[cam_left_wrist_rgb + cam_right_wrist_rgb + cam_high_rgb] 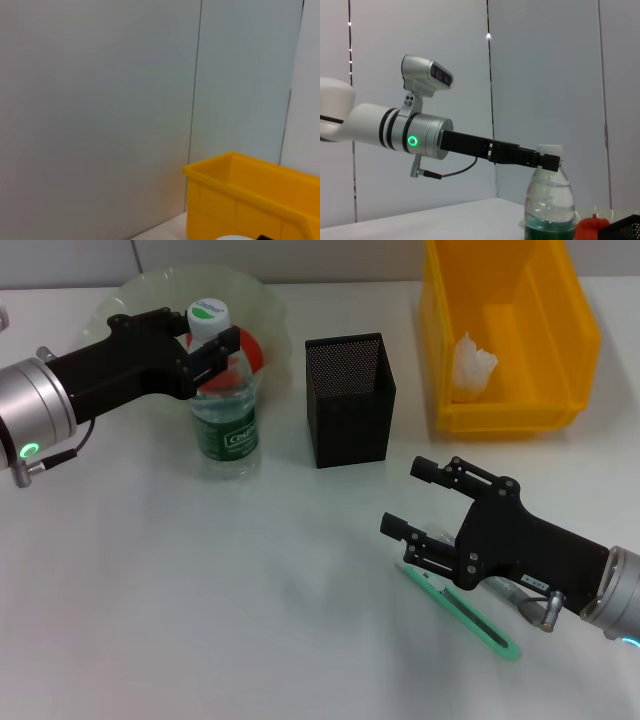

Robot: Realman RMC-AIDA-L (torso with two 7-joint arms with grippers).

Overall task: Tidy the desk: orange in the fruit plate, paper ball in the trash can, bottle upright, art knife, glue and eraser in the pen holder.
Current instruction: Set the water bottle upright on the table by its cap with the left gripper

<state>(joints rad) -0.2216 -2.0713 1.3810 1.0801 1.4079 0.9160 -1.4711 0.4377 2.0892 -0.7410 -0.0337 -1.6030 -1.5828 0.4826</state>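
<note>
- We see the bottle (pixel 225 420) upright, clear, green label, writing unreadable.
- Left gripper (pixel 213 343) pinches its neck.
- Right gripper (pixel 412 498) spread over the art knife (pixel 462 609).

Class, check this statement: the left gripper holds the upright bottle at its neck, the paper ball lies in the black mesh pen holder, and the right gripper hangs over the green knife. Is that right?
One detail is wrong. In the head view the paper ball lies in the yellow trash can, not the pen holder. The rest stands: the left gripper holds the upright bottle at its neck, and the right gripper hangs over the green knife.
</note>
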